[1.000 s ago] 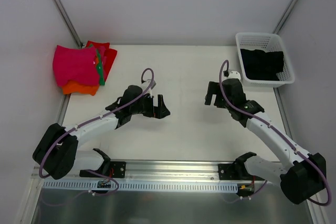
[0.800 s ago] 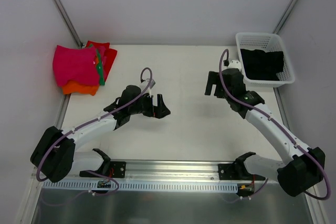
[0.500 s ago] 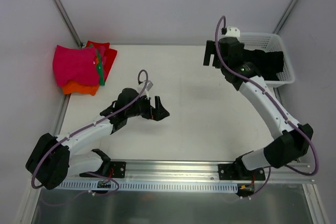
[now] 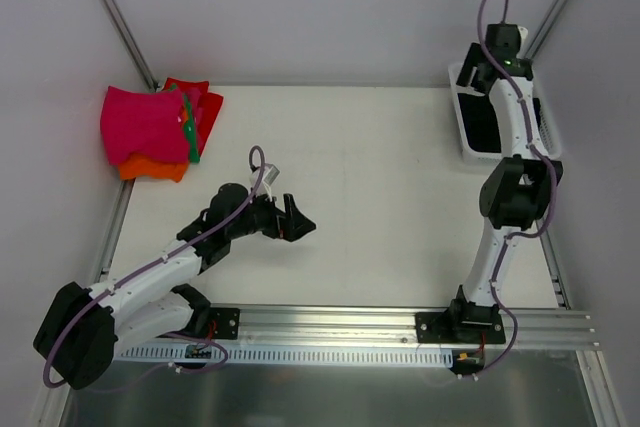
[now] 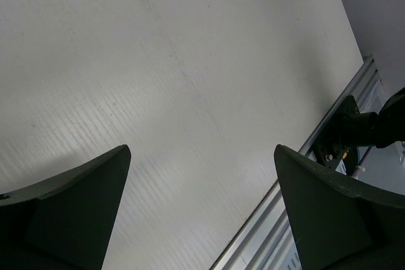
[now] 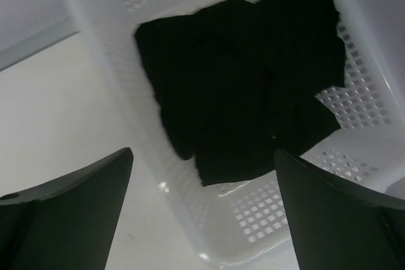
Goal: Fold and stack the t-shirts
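Right arm (image 4: 518, 115) swung over basket (image 6: 253, 219) | black t-shirt (image 6: 240, 86) inside | both jaws released, empty

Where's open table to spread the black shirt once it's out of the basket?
The widest bare stretch is the middle of the table, bordered by the stacked shirts far left, the basket far right and the left gripper nearer in. The far-left corner is crowded; the black shirt fills the basket.

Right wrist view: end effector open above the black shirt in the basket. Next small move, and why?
Probably lower the right end effector straight onto the black t-shirt: its jaws stand open and empty above the crumpled cloth in the white basket.
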Controlling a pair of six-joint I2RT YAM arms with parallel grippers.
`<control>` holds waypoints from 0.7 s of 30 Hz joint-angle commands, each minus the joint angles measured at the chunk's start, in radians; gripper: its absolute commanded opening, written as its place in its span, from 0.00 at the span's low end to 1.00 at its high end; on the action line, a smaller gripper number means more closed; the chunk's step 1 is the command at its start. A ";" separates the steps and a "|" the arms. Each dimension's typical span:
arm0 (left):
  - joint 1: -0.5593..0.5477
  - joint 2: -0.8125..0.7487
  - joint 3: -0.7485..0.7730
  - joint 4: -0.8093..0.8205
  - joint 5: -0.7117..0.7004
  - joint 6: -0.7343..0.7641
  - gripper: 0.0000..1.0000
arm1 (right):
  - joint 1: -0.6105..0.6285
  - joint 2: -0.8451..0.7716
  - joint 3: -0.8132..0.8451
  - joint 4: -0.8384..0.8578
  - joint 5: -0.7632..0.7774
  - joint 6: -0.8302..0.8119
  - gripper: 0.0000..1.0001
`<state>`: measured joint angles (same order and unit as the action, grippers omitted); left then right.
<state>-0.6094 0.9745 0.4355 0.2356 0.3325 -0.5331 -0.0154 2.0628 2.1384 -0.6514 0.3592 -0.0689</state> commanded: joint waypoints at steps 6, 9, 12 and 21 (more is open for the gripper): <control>-0.009 -0.078 -0.052 0.041 -0.010 -0.039 0.99 | -0.256 0.195 0.106 -0.105 -0.221 0.176 1.00; -0.007 -0.097 -0.070 0.041 -0.016 -0.050 0.99 | -0.314 0.278 0.095 -0.106 -0.345 0.227 1.00; -0.007 -0.112 -0.077 0.034 -0.021 -0.056 0.99 | -0.333 0.335 0.086 -0.105 -0.454 0.244 0.99; -0.007 -0.080 -0.060 0.027 -0.033 -0.050 0.99 | -0.360 0.362 0.023 0.096 -0.885 0.333 0.99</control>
<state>-0.6094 0.8833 0.3656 0.2420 0.3252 -0.5812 -0.3801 2.4397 2.1796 -0.6365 -0.2665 0.1802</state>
